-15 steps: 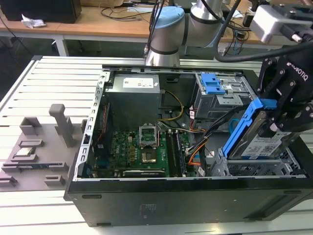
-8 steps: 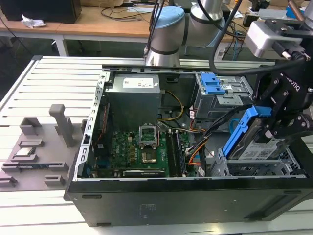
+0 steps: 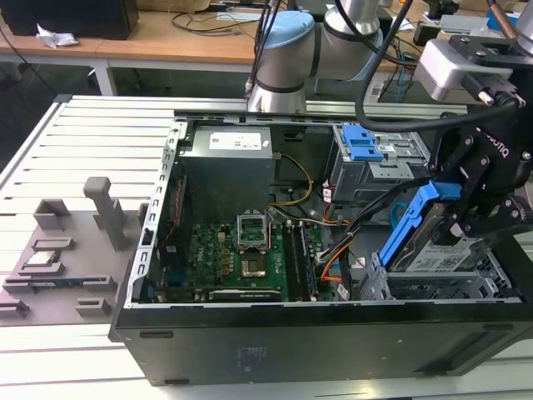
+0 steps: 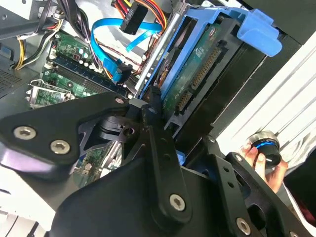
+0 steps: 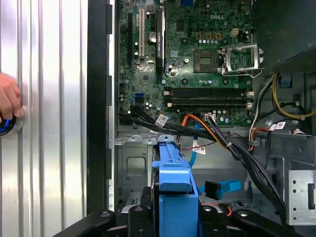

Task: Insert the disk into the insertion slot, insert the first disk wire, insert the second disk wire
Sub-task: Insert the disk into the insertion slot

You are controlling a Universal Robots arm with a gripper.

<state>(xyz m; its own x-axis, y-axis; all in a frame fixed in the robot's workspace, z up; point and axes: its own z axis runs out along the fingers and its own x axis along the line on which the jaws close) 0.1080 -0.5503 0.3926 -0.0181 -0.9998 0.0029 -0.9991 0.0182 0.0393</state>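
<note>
The disk point(image 3: 441, 250), silver in its bright blue caddy point(image 3: 410, 227), hangs tilted at the case's right end, and my gripper point(image 3: 460, 218) is shut on its raised end. Its lower end sits at the mouth of the insertion slot point(image 3: 445, 289), a silver perforated cage. In the first wrist view the caddy point(image 5: 174, 185) runs between my gripper's point(image 5: 174, 215) black jaws. One black finger point(image 4: 157, 123) presses the disk's point(image 4: 197, 74) edge. The second disk wire point(image 5: 228, 186), light blue with a dark plug, lies loose beside the cage; its loop point(image 4: 104, 43) lies over the case's metal floor. A black plug point(image 4: 132, 19) on orange wires, probably the first disk wire, hangs free.
A taller grey cage with blue tabs point(image 3: 364, 148) stands behind the slot. The motherboard point(image 3: 241, 250) and power supply point(image 3: 229, 158) fill the case's left half. Black cable bundles point(image 5: 237, 148) cross near the slot. A person's hand point(image 5: 7, 98) rests on a round button outside the case. Grey fixtures point(image 3: 58, 250) sit on the exterior view's left.
</note>
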